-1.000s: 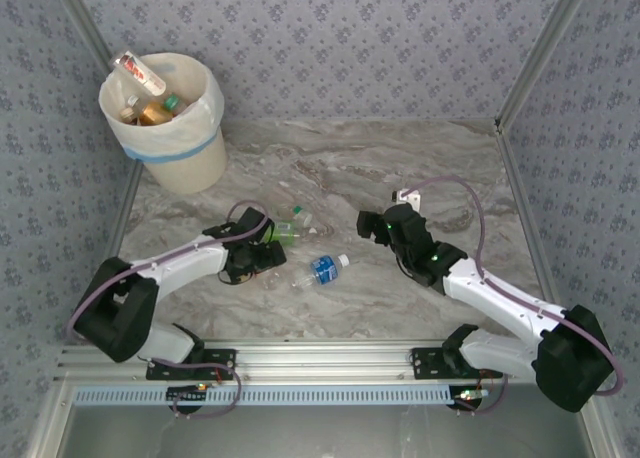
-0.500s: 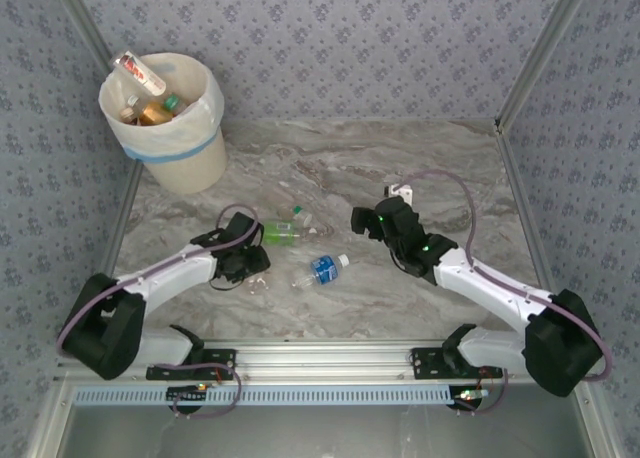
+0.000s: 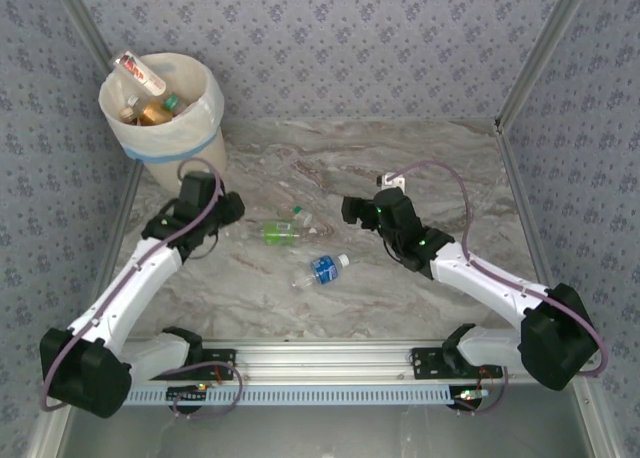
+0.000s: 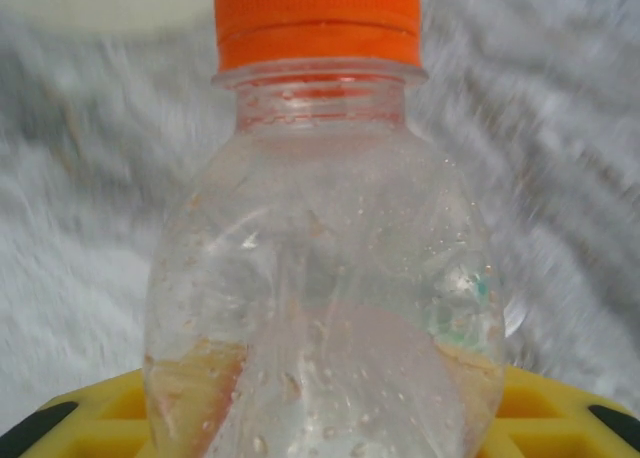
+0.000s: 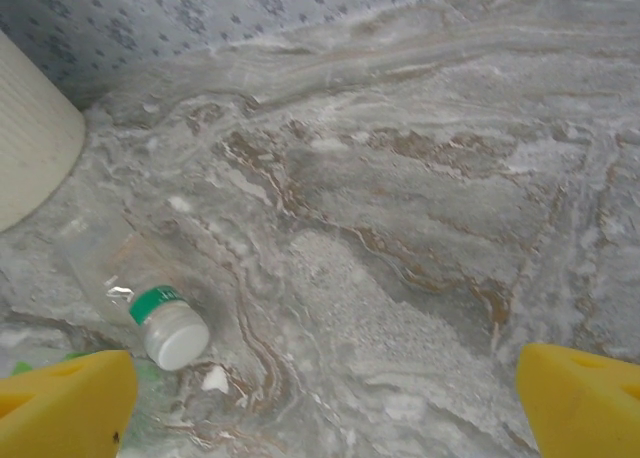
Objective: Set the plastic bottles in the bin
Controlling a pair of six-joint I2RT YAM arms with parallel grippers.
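A blue-labelled bottle lies nearest on the counter, with a green-labelled bottle just beyond it. The right jaws gape open high above the counter. The left jaws have just closed on an orange-capped bottle and carried it off the counter towards the bin. Dropping it in probably comes next.

The bottle is glossy clear plastic (droplets inside), table matt marble.
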